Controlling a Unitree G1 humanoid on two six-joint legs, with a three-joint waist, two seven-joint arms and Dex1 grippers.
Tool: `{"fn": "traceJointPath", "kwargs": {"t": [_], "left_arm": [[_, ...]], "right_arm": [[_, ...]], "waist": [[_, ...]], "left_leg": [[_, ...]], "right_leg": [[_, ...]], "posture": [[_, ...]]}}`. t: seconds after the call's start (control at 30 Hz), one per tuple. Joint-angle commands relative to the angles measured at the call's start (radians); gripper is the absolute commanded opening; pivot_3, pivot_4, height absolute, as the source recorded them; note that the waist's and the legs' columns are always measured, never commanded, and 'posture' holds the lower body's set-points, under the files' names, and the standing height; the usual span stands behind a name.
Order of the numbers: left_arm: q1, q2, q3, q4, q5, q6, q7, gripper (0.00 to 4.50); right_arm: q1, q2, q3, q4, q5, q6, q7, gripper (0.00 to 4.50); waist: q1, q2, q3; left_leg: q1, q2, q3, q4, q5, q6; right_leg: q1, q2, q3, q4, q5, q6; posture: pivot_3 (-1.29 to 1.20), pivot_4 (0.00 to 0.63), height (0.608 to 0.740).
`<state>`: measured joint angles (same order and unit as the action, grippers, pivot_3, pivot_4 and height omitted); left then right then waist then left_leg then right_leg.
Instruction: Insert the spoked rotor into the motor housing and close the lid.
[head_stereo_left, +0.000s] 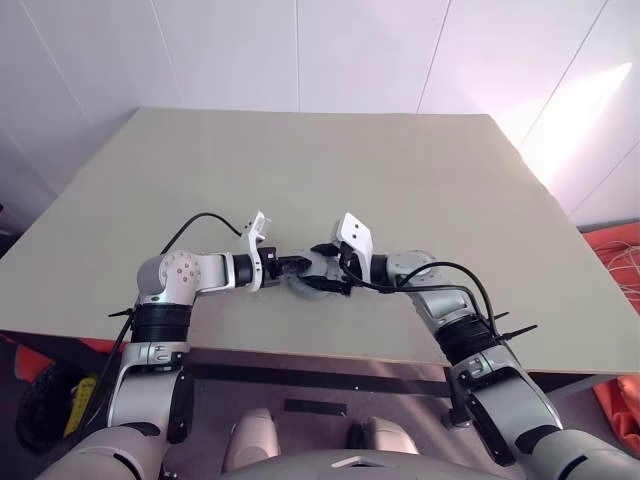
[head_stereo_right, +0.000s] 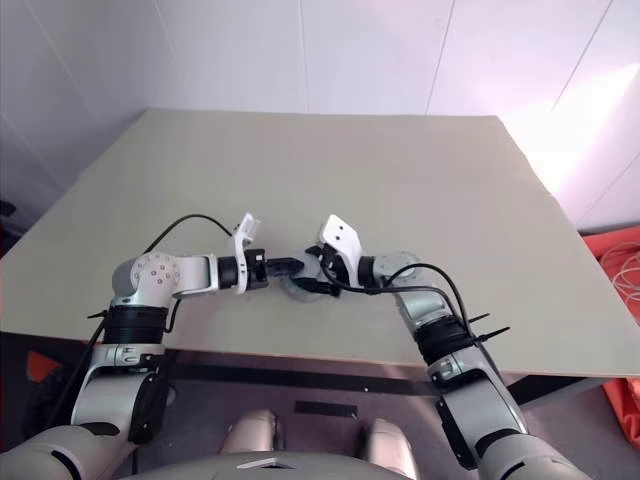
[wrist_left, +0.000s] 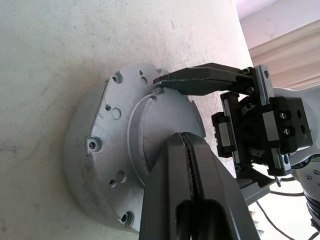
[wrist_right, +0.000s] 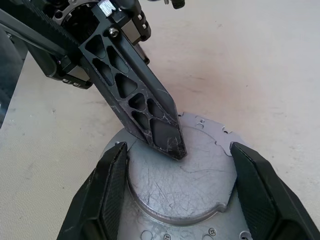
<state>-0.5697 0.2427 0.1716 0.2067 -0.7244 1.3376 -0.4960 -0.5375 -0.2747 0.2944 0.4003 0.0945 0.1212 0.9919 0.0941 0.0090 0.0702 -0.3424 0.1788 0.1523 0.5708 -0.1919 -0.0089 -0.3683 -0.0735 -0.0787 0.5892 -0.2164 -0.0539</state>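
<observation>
Right claw (wrist_right: 177, 192) straddles motor housing (wrist_right: 182, 187), table (head_stereo_left: 400, 180)

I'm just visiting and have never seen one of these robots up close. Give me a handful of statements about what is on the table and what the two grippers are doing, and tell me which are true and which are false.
1. A grey metal round part lies on the table. True.
2. The left gripper has its fingers spread wide. False: they are shut together, tips on the part's raised centre.
3. The right gripper is open, one finger on each side of the raised centre. True.
4. The two grippers work at opposite ends of the table. False: they meet at the same part, near the front edge.
5. A person's hand steadies the part. False: the grippers alone are at it.
</observation>
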Motion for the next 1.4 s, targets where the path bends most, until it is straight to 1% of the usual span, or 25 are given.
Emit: {"fn": "traceJointPath", "kwargs": {"t": [0.03,0.2,0.37,0.47,0.63,0.67,0.77,0.87,0.9,0.97,1.07,1.17,1.23,1.3,1.4], "left_arm": [[0.006,0.019,-0.003,0.015,0.031,0.006,0.026,0.00],[0.004,0.022,-0.006,0.016,0.030,0.006,0.021,0.00],[0.003,0.023,-0.008,0.017,0.028,0.007,0.019,0.00],[0.001,0.023,-0.008,0.019,0.027,0.007,0.018,0.00],[-0.001,0.019,-0.010,0.019,0.024,0.011,0.017,0.00],[-0.001,0.018,-0.011,0.019,0.024,0.012,0.017,0.00],[-0.003,0.014,-0.014,0.021,0.025,0.011,0.016,0.00],[-0.005,0.012,-0.017,0.023,0.025,0.008,0.015,0.00],[-0.005,0.012,-0.017,0.023,0.025,0.007,0.014,0.00],[-0.005,0.011,-0.019,0.024,0.025,0.006,0.013,0.00],[-0.005,0.013,-0.021,0.024,0.025,0.004,0.010,0.00],[-0.003,0.015,-0.023,0.023,0.026,0.001,0.008,0.00],[-0.003,0.015,-0.024,0.023,0.027,-0.001,0.007,0.00],[-0.002,0.016,-0.025,0.023,0.027,-0.003,0.007,0.00],[0.002,0.017,-0.026,0.019,0.027,-0.006,0.006,0.00]], "right_arm": [[-0.002,-0.003,-0.001,-0.006,-0.029,-0.009,-0.034,4.48],[-0.002,-0.013,0.001,-0.049,-0.017,0.004,-0.017,4.48],[-0.017,-0.020,-0.043,-0.130,0.050,0.072,0.014,4.48],[-0.026,-0.057,-0.063,-0.183,0.076,0.116,0.044,4.48],[-0.040,-0.154,-0.098,-0.240,0.081,0.132,0.075,4.48],[-0.048,-0.176,-0.113,-0.249,0.090,0.165,0.075,4.48],[-0.079,-0.246,-0.159,-0.227,0.093,0.297,0.045,4.48],[-0.088,-0.294,-0.188,-0.210,0.122,0.435,0.051,4.48],[-0.092,-0.308,-0.203,-0.203,0.145,0.503,0.058,4.48],[-0.116,-0.311,-0.265,-0.183,0.227,0.705,0.048,4.48],[-0.167,-0.275,-0.391,-0.132,0.346,1.037,-0.024,4.48],[-0.182,-0.241,-0.468,-0.137,0.405,1.282,-0.095,4.48],[-0.183,-0.212,-0.515,-0.146,0.421,1.396,-0.146,4.48],[-0.181,-0.173,-0.556,-0.142,0.412,1.463,-0.211,4.48],[-0.146,-0.141,-0.566,-0.143,0.448,1.493,-0.283,4.48]], "waist": [[0.000,0.000,0.000],[0.000,0.000,0.000],[0.000,0.000,0.000],[0.001,0.000,0.000],[0.002,0.000,0.000],[0.002,0.000,0.000],[0.002,0.000,0.000],[0.003,0.000,0.000],[0.004,0.000,0.000],[0.005,0.000,0.000],[0.004,0.001,0.000],[0.005,0.002,0.000],[0.009,0.002,0.000],[0.010,0.002,0.000],[0.013,0.002,0.000]], "left_leg": [[0.000,0.000,0.000,0.000,0.000,0.000],[0.000,0.000,0.000,-0.001,0.000,0.000],[-0.002,0.000,0.000,-0.001,0.000,0.000],[-0.003,0.000,0.000,-0.001,0.000,0.000],[-0.003,0.000,0.000,-0.001,-0.001,0.001],[-0.004,0.000,0.000,-0.001,-0.001,0.001],[-0.004,0.000,0.000,-0.001,-0.001,0.001],[-0.003,-0.001,0.000,-0.001,-0.001,0.001],[-0.004,-0.001,0.000,-0.001,-0.001,0.001],[-0.004,-0.001,0.000,-0.001,-0.001,0.002],[-0.004,-0.001,0.000,0.000,-0.001,0.002],[-0.004,-0.001,0.000,0.000,-0.001,0.002],[-0.004,-0.001,0.000,0.000,0.000,0.001],[-0.004,-0.001,0.000,0.000,0.001,-0.001],[-0.004,-0.001,0.000,-0.001,0.002,-0.003]], "right_leg": [[0.000,0.000,0.000,0.000,0.000,0.000],[0.000,0.000,0.000,0.000,0.000,0.000],[-0.002,0.000,0.000,0.000,0.000,0.000],[-0.003,0.000,0.000,0.000,0.000,0.000],[-0.003,0.000,0.000,-0.001,0.000,0.000],[-0.003,0.000,0.000,-0.001,0.000,0.000],[-0.003,0.000,0.000,-0.001,0.000,0.000],[-0.002,0.000,0.000,-0.001,0.000,0.000],[-0.002,0.000,0.000,-0.001,0.000,0.000],[-0.002,0.000,0.000,-0.001,0.000,0.000],[-0.003,0.000,0.000,-0.001,0.003,-0.004],[-0.003,0.000,0.000,-0.001,0.003,-0.005],[-0.002,0.000,-0.001,-0.001,0.003,-0.004],[-0.003,0.000,-0.001,-0.001,0.003,-0.005],[-0.003,0.000,-0.001,-0.001,0.003,-0.005]], "posture": [[0.00,0.000,0.740],[0.00,0.000,0.740],[0.00,0.000,0.740],[0.00,0.000,0.740],[0.00,0.000,0.740],[0.00,0.000,0.740],[0.00,0.000,0.740],[0.00,0.000,0.740],[0.00,0.000,0.740],[0.00,0.000,0.740],[0.00,0.000,0.740],[0.00,0.000,0.740],[0.00,0.000,0.740],[0.00,0.000,0.740],[0.00,0.000,0.740]]}}
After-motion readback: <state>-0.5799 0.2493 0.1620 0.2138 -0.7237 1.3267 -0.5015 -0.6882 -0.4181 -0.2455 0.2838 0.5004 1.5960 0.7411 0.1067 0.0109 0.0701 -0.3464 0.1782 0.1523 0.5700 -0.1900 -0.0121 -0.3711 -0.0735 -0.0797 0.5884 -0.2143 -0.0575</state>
